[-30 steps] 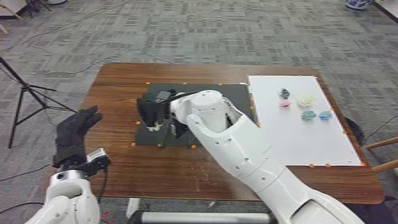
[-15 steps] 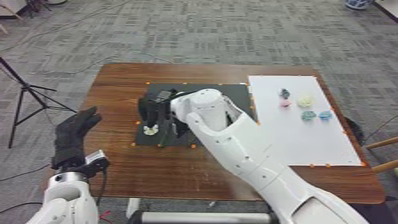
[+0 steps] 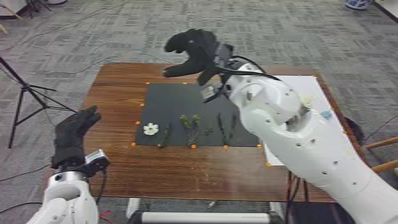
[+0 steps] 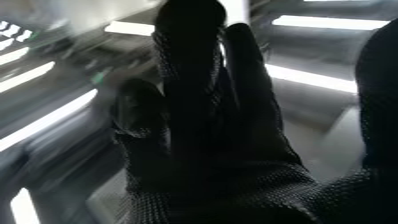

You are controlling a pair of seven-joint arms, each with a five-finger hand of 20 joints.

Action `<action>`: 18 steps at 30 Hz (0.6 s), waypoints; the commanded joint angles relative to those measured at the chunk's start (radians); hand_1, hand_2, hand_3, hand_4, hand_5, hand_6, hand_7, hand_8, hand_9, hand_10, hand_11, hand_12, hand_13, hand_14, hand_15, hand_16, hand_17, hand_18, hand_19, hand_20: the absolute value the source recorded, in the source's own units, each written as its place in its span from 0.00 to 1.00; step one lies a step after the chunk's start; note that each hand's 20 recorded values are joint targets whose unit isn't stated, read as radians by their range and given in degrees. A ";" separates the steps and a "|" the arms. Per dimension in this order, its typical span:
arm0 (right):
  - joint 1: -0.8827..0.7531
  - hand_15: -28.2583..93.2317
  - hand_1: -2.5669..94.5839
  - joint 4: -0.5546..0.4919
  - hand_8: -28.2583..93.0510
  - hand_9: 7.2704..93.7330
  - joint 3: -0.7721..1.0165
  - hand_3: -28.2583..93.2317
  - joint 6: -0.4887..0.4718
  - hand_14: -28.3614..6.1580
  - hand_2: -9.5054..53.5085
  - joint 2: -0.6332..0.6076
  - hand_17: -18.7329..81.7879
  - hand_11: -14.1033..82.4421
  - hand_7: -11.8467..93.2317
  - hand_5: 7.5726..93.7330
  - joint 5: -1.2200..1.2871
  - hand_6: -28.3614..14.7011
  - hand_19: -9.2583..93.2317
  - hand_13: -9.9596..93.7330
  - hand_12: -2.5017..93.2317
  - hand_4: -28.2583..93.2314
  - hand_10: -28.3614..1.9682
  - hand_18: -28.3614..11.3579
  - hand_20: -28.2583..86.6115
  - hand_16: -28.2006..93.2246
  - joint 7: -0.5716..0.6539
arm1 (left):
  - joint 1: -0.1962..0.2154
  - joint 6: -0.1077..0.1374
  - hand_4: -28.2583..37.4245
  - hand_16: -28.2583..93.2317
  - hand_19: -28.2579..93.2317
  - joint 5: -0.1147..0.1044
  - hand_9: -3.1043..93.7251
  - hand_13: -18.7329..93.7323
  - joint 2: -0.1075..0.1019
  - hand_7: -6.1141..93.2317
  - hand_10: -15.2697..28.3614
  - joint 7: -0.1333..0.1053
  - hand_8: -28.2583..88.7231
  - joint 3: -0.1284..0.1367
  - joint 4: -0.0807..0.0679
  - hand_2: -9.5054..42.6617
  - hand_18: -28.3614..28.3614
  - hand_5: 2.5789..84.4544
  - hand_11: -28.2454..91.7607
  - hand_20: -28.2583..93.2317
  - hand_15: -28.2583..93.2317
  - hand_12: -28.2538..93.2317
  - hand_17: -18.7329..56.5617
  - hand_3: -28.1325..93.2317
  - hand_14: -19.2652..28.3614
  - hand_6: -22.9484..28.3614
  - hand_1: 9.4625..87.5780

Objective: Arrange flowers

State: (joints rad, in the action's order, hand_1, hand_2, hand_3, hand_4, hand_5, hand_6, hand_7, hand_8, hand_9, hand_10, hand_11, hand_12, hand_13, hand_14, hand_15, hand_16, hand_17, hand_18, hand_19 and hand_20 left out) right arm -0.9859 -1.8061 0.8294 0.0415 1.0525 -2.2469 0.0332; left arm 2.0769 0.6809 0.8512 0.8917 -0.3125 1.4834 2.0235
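In the head view my right hand [image 3: 197, 52] is raised at the black mat's far edge, fingers spread, holding nothing. In the right wrist view the same hand [image 4: 209, 125] has its fingers extended, nothing against them. A white flower [image 3: 151, 129] lies at the near left of the black mat [image 3: 178, 100]. Several green stems [image 3: 191, 131] lie along the mat's near part, to the right of the flower. On the white sheet [image 3: 300, 89] a yellow flower [image 3: 307, 101] and a blue flower [image 3: 326, 115] are partly behind my right arm. My left hand [image 3: 73, 132] is over the table's left edge, fingers relaxed.
The brown wooden table [image 3: 178, 172] has small orange markers round the mat and the sheet. A black tripod [image 3: 25, 90] stands on the floor at the left. Wooden chair legs [image 3: 384, 166] are at the right. My right arm crosses the white sheet.
My right hand has lifted from the mat's left part and swung up and away to the far side, uncovering the white flower and the stems. My left arm has not moved.
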 commanded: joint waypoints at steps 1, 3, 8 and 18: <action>-0.233 0.63 0.30 0.032 0.19 0.67 0.225 0.76 0.071 0.68 0.00 -0.388 0.69 0.25 0.26 0.56 -0.007 0.58 0.99 0.92 0.21 0.09 0.50 0.25 0.67 0.51 0.091 | 0.008 -0.034 0.00 0.22 0.35 0.044 0.57 0.51 0.045 0.24 0.68 0.031 0.16 0.021 0.009 0.34 0.71 0.59 0.42 0.36 0.37 0.31 0.31 0.81 0.73 0.54 0.21; -0.275 0.64 0.30 0.055 0.19 0.67 0.272 0.76 0.048 0.70 0.00 -0.412 0.70 0.25 0.27 0.57 -0.009 0.59 0.99 0.93 0.22 0.09 0.52 0.26 0.68 0.51 0.099 | 0.008 -0.036 0.00 0.22 0.35 0.047 0.57 0.51 0.048 0.24 0.68 0.033 0.16 0.023 0.009 0.34 0.71 0.59 0.42 0.36 0.37 0.31 0.31 0.82 0.73 0.54 0.21; -0.367 0.65 0.33 0.082 0.19 0.69 0.377 0.77 -0.043 0.71 0.00 -0.438 0.71 0.26 0.29 0.58 -0.007 0.62 1.00 0.94 0.22 0.08 0.53 0.27 0.69 0.52 0.115 | 0.008 -0.035 0.00 0.22 0.35 0.046 0.57 0.51 0.047 0.24 0.68 0.032 0.16 0.022 0.009 0.34 0.71 0.59 0.42 0.36 0.37 0.31 0.31 0.82 0.73 0.54 0.21; -0.476 0.67 0.38 0.126 0.17 0.71 0.482 0.78 -0.188 0.74 0.00 -0.414 0.72 0.28 0.33 0.61 -0.002 0.70 1.00 0.94 0.22 0.07 0.55 0.29 0.71 0.52 0.076 | 0.168 -0.055 0.00 0.22 0.35 0.048 0.57 0.51 0.053 0.24 0.68 0.037 0.16 0.084 0.055 0.34 0.72 0.59 0.42 0.36 0.38 0.31 0.31 0.81 0.73 0.54 0.21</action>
State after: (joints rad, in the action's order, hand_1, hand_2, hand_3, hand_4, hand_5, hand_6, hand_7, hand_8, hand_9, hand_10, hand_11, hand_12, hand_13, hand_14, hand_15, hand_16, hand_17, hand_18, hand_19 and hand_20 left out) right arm -1.3718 -1.6804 1.2359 -0.0474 0.6092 -2.2546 0.1273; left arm 2.1265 0.6568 0.8732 0.9306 -0.2991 1.5658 2.0644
